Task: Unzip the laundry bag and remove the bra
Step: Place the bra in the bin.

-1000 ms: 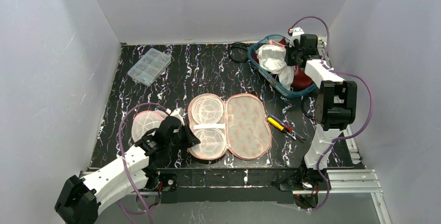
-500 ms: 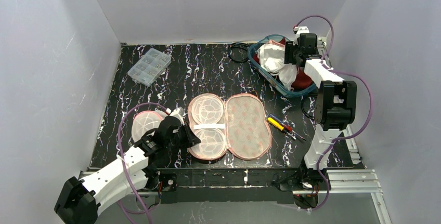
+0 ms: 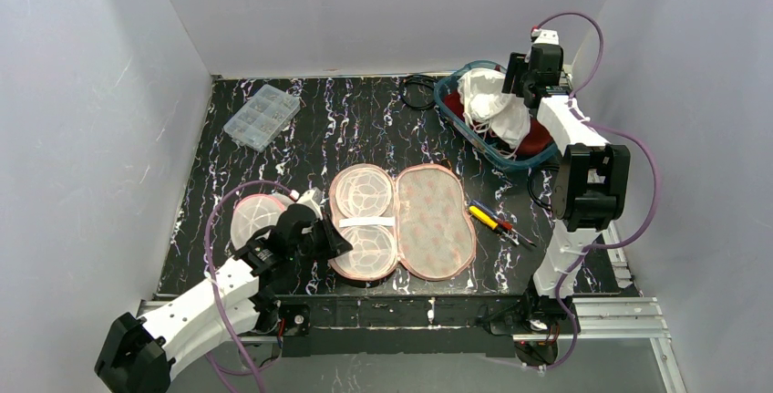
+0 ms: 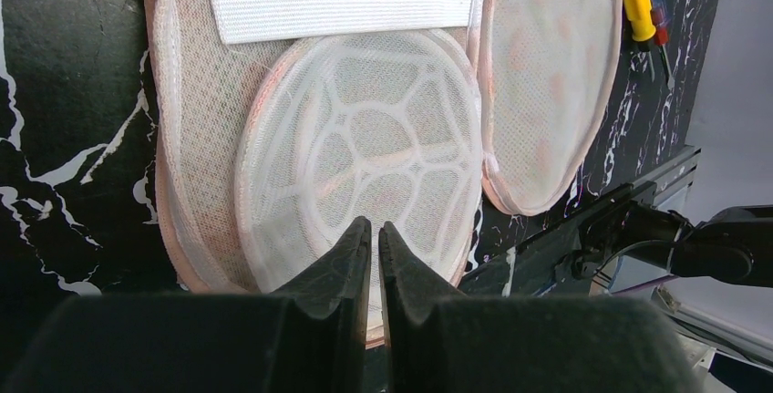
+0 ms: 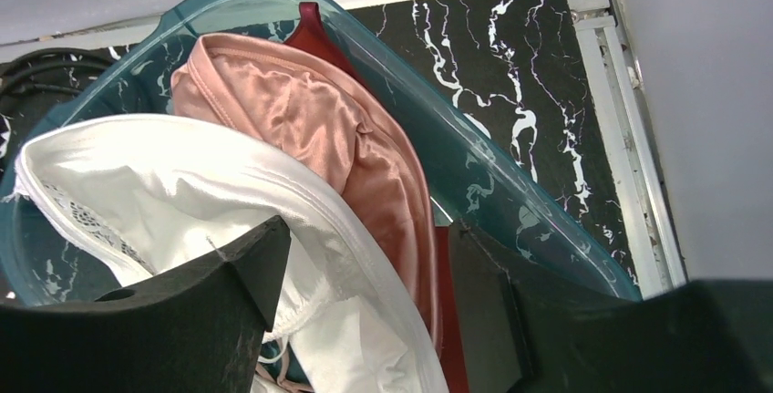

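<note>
**Worktop (image 3: 365,129), black marbled, two arms at near edge**

1. Laundry bag (image 3: 436,222): pink mesh clamshell, unzipped, lying flat and fully spread at the middle of the near edge. Its left half carries two white mesh domes with a white elastic strap (image 4: 337,3) across between them.
2. Bra (image 3: 492,110): white, out of the bag, heaped on top of other garments in the basket.
3. Basket (image 3: 507,165): teal plastic, far right corner. Also holds a pink satin garment (image 5: 310,119) and a dark red one (image 3: 538,142).
4. Right end effector (image 5: 369,238): above the basket, fingers spread wide. The bra's white fabric lies below and beside one finger, and nothing is gripped.
5. Left end effector (image 4: 375,229): fingers pressed together, tips over the nearer mesh dome (image 4: 365,147) at the bag's near left part. Whether any mesh is caught between them cannot be told.
6. Loose mesh dome (image 3: 254,220): near left, beside the left arm.
7. Compartment box (image 3: 262,116): clear, far left.
8. Screwdrivers (image 3: 492,222): just right of the bag.
9. Black cable (image 3: 419,90): far edge, left of the basket.
</note>
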